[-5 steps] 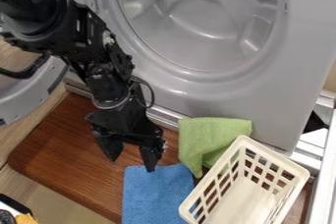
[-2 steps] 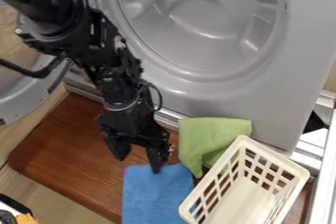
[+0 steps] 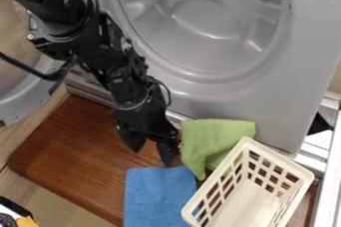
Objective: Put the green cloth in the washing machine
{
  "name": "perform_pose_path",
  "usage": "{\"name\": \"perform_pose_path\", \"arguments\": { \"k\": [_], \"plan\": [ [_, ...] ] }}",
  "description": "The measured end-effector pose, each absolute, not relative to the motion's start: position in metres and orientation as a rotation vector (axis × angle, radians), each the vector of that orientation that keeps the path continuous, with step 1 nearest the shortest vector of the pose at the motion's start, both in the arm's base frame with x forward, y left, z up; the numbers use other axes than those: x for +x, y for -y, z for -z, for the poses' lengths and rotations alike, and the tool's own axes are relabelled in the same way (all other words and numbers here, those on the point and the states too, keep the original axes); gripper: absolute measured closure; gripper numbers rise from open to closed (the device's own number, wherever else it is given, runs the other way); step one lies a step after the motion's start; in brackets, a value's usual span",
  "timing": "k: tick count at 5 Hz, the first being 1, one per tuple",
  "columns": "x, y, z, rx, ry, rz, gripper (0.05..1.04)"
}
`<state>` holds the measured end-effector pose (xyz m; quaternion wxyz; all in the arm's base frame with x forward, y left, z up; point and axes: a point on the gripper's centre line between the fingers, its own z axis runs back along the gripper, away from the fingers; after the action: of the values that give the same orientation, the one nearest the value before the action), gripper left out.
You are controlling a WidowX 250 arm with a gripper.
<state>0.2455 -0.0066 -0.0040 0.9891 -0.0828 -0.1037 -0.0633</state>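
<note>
My gripper [image 3: 152,156] hangs open over the wooden board, its two fingers apart with nothing between them. Just to its right lies the green cloth [image 3: 208,140], spread against the washer's base and partly covered by the white basket. The fingertips are close to the cloth's left edge; whether they touch it I cannot tell. Above stands the grey washing machine [image 3: 266,91], with its round opening uncovered and its door swung out to the left behind the arm.
A blue cloth [image 3: 156,196] lies on the brown board [image 3: 73,154] just below the gripper. The white basket [image 3: 256,203] stands at the lower right, over the green cloth's edge. Metal rails run along the right side. Dark and yellow items sit at the lower left corner.
The arm and gripper have moved to the right, nearer the green cloth, and slightly up in the view. Both cloths and the basket have stayed put.
</note>
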Motion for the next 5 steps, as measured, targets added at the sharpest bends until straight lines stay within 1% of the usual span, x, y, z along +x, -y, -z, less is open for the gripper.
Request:
{"name": "perform_pose_path", "arguments": {
  "k": [1,2,3,4,5],
  "plan": [
    [0.262,0.012,0.01,-0.198,0.256,0.159,0.083],
    [0.279,0.024,0.016,-0.231,0.265,0.195,0.083],
    [0.283,0.029,0.026,-0.264,0.259,0.198,0.083],
    [0.29,0.036,0.032,-0.276,0.259,0.225,0.137],
    [0.291,0.037,0.033,-0.264,0.255,0.231,0.429]
  ]
}}
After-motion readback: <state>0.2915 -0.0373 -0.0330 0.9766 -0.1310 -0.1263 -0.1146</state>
